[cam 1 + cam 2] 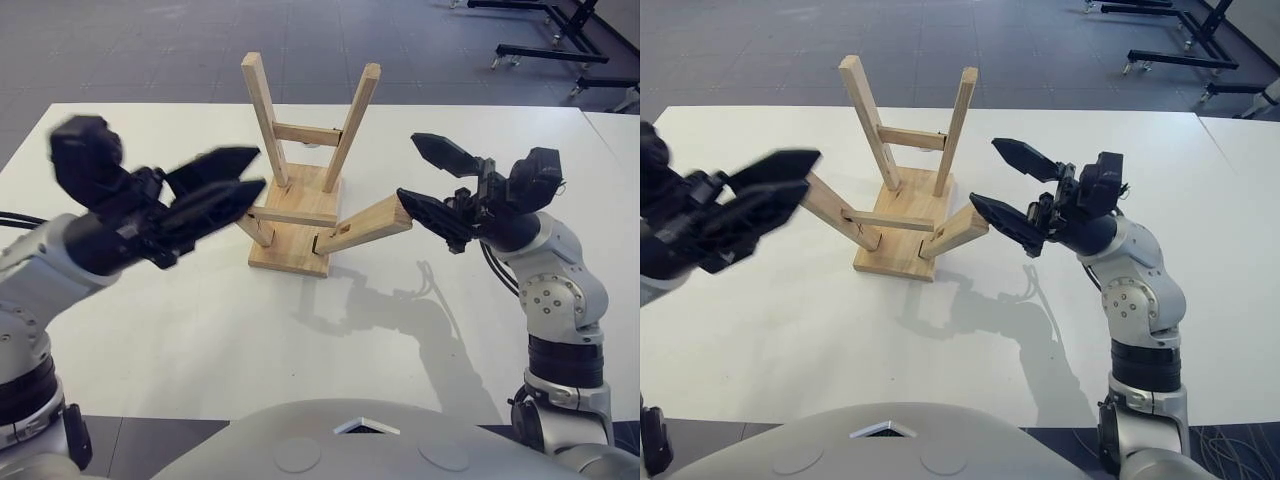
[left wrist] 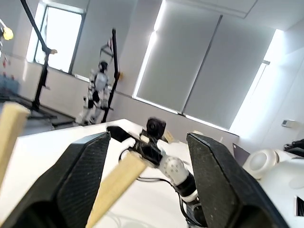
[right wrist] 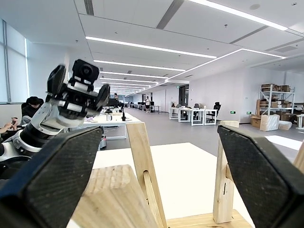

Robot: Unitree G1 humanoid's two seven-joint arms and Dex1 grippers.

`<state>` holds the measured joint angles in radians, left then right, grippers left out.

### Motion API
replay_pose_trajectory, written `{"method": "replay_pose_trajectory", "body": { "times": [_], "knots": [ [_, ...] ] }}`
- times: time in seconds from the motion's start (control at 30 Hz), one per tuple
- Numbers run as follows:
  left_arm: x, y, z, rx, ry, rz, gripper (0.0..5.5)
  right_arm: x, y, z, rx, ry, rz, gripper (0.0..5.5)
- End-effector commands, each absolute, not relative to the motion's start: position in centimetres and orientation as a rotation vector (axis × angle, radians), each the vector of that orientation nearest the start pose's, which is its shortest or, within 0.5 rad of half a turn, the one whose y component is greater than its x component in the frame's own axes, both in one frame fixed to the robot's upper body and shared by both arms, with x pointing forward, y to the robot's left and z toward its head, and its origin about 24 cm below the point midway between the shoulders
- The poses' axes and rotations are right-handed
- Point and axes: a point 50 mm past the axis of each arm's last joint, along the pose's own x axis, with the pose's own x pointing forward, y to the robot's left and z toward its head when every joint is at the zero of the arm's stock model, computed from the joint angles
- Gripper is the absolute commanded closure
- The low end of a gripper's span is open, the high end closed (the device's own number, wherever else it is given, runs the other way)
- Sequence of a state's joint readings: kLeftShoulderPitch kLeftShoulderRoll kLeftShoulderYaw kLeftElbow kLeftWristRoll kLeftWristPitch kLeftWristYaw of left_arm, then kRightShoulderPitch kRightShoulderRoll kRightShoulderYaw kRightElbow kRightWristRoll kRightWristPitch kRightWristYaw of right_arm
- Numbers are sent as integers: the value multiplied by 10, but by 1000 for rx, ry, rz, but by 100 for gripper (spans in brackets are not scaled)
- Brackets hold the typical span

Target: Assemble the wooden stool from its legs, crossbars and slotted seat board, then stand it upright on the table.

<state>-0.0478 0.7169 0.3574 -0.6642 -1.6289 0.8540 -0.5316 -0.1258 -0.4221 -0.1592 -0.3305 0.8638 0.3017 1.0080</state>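
Observation:
The wooden stool lies upside down on the white table, its seat board [image 1: 292, 252] flat on the surface. Two back legs [image 1: 262, 105] [image 1: 358, 118] stand up, joined by a crossbar [image 1: 305, 133]. Two front legs splay outward, with a second crossbar [image 1: 295, 215] between them. My left gripper [image 1: 260, 168] is open, its fingers [image 2: 80, 180] near the left front leg's tip [image 2: 114, 187]. My right gripper [image 1: 408, 168] is open at the end of the right front leg [image 1: 365, 228], whose end [image 3: 111, 194] lies against the lower finger [image 3: 52, 180].
The table [image 1: 180, 350] has free room in front of and on both sides of the stool. A second table [image 1: 620, 130] adjoins at the right. Black metal frames [image 1: 550, 50] stand on the floor beyond the far edge.

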Motion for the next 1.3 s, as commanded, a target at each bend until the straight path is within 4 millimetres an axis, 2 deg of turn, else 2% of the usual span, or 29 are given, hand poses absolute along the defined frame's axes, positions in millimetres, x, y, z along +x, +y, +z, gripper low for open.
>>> {"method": "replay_pose_trajectory", "body": {
  "times": [0.03, 0.2, 0.37, 0.6, 0.87, 1.1, 1.3],
  "knots": [
    [170, 164, 188, -493, 218, -1285, 256, 229, -173, 166, 244, -389, 1158, 108],
    [167, 158, 167, -508, 334, -1261, 256, 228, -171, 166, 225, -379, 1143, 108],
    [181, 147, 148, -483, 345, -1160, 256, 235, -170, 166, 200, -347, 1161, 108],
    [179, 133, 130, -451, 364, -999, 256, 240, -166, 177, 163, -358, 1174, 108],
    [157, 121, 124, -457, 418, -917, 256, 233, -167, 182, 191, -320, 1187, 108],
    [159, 114, 119, -421, 392, -731, 256, 235, -165, 184, 214, -272, 1227, 108],
    [158, 109, 115, -389, 394, -678, 256, 236, -161, 189, 228, -273, 1251, 108]
  ]
}}
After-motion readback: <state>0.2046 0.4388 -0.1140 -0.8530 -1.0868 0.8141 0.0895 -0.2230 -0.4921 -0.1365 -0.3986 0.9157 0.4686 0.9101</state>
